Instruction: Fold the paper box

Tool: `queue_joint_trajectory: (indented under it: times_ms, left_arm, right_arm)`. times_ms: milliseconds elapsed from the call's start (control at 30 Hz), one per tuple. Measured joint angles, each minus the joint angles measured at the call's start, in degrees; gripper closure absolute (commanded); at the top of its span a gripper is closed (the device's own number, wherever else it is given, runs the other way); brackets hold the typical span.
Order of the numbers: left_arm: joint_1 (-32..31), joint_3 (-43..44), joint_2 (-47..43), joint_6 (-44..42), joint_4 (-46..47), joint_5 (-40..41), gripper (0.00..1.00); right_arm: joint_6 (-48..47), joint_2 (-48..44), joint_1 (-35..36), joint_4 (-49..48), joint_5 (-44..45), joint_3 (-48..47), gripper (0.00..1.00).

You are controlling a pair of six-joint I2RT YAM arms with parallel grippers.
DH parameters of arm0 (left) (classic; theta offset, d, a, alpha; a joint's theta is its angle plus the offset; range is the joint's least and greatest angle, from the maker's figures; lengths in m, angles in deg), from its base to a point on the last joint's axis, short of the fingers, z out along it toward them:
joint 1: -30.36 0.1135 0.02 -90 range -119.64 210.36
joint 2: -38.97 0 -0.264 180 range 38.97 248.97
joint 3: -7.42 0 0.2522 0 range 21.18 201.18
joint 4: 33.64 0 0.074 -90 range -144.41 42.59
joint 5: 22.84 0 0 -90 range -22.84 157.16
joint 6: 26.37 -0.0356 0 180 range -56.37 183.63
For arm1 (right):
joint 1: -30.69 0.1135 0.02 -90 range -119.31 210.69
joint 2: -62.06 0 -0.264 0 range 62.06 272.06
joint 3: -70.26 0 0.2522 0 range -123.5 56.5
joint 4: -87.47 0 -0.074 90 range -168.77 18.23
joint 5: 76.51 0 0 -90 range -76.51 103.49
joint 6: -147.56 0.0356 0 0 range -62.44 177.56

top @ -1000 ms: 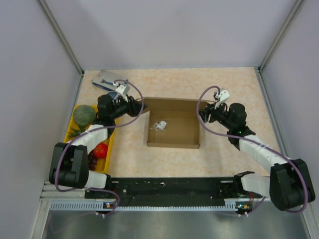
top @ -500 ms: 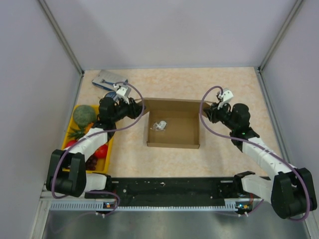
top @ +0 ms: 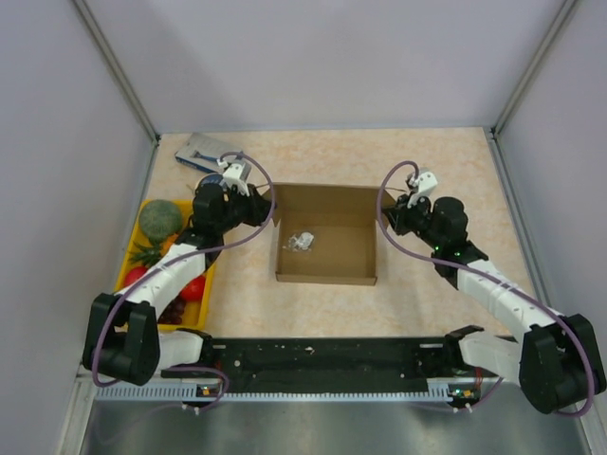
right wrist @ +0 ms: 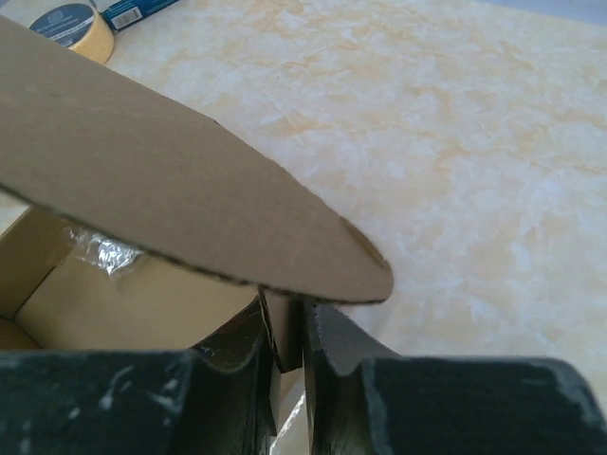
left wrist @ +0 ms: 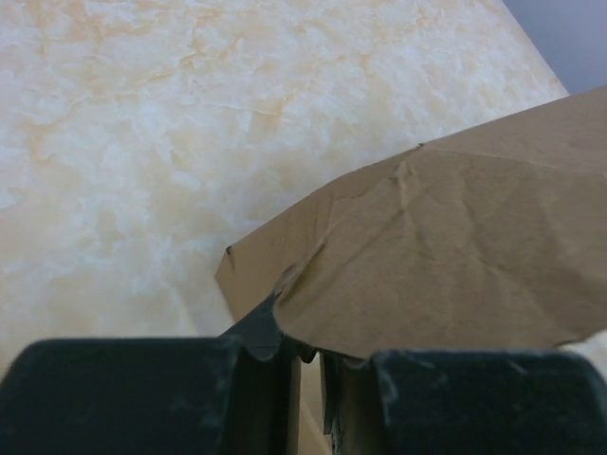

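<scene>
The brown paper box (top: 327,248) stands open in the middle of the table, a small clear plastic packet (top: 302,241) lying on its floor. My left gripper (top: 269,210) is at the box's far-left corner, shut on the left side flap of the raised lid. In the left wrist view the black fingers (left wrist: 251,379) pinch the cardboard edge under a creased flap (left wrist: 455,246). On the far-right corner my right gripper (top: 383,216) is shut on the right side flap of the lid. The right wrist view shows its fingers (right wrist: 332,346) clamping the lid's side flap beneath a rounded flap (right wrist: 161,180), with the packet (right wrist: 100,251) inside.
A yellow tray (top: 211,275) at the left holds a green melon (top: 161,218) and red fruit (top: 193,286). A blue-grey flat packet (top: 204,150) lies at the far left corner, with a tape roll (right wrist: 71,21) near it. A black rail (top: 322,358) runs along the near edge.
Both grippers have closed from partly open onto the side flaps of the box's lid. The box has shifted slightly to the left.
</scene>
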Motion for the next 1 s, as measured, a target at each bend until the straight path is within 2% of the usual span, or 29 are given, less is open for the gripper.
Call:
queue_joint_trajectory:
  times_ms: [200,600,833,1000]
  left_arm:
    - [-2.23,3.72,0.83,2.99,-4.85,4.02,0.94]
    - [-7.21,8.5,3.78,8.87,-8.83,11.89,1.0]
    - [-9.64,8.48,3.8,11.06,-8.76,17.27,1.0]
    - [-11.3,5.16,1.38,11.23,-6.45,20.04,1.0]
  right_arm:
    - [4.5,1.44,3.74,7.65,8.55,-5.62,0.97]
    - [16.06,5.16,8.66,18.32,24.41,-13.38,0.97]
    - [19.41,6.14,12.07,19.23,32.26,-14.23,0.98]
    - [19.54,5.57,14.38,17.77,36.46,-12.66,0.98]
